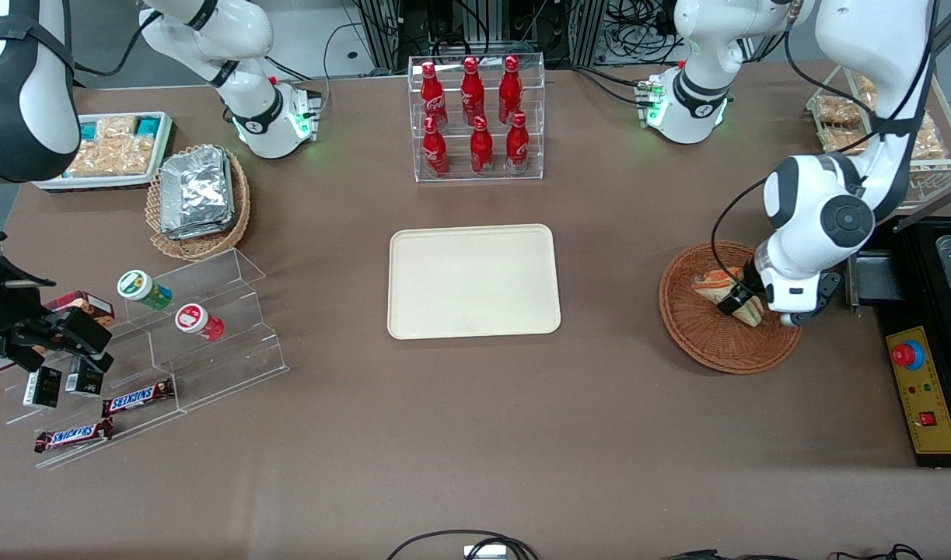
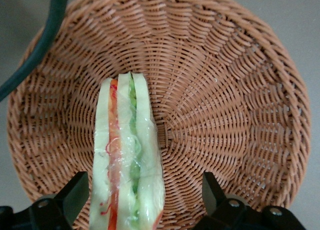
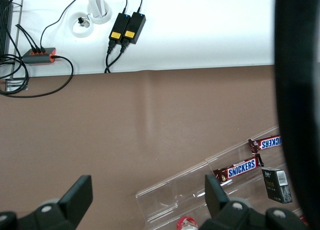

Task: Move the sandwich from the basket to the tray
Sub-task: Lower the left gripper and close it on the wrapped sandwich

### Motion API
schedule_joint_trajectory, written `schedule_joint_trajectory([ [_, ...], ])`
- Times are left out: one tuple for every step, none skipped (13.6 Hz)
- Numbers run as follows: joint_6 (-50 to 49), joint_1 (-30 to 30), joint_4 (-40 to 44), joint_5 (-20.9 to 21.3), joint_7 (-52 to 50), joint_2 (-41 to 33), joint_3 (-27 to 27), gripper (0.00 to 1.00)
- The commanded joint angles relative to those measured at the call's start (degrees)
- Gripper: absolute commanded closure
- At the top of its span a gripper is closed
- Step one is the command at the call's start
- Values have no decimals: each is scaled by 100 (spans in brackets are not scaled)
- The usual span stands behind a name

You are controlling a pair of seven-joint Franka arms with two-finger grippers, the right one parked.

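The tool (image 2: 142,197) is hanging spread over the basket (image 2: 240,90), its fingers (image 2: 75,192) straddling the sandwich (image 2: 127,160) without touching it.

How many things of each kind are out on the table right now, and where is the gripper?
Red bottles: 6
Snickers bars: 2
Wicker baskets: 2
Sandwich: 1
Beige tray: 1
Total: 12
Gripper open, above the basket, fingers either side of the sandwich.

Reddish-brown woven basket (image 2: 225,90), green-and-orange-layered white sandwich (image 2: 125,160), cream tray (image 1: 473,281)
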Motion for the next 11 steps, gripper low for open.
schedule_joint_trajectory([
  [433,-25,-225,100,-234,124,2,0],
  [486,-17,-234,100,-235,159,2,0],
  [495,-17,-234,100,-235,168,2,0],
  [495,-17,-234,100,-226,168,11,0],
  [495,-17,-234,100,-226,186,11,6],
  [495,-17,-234,100,-217,195,11,27],
  [495,-17,-234,100,-217,203,11,52],
  [487,-17,-234,100,-208,204,11,73],
  [487,-17,-234,109,-182,204,11,96],
  [478,-17,-243,231,-156,204,11,100],
  [460,-17,-243,319,-164,238,11,100],
])
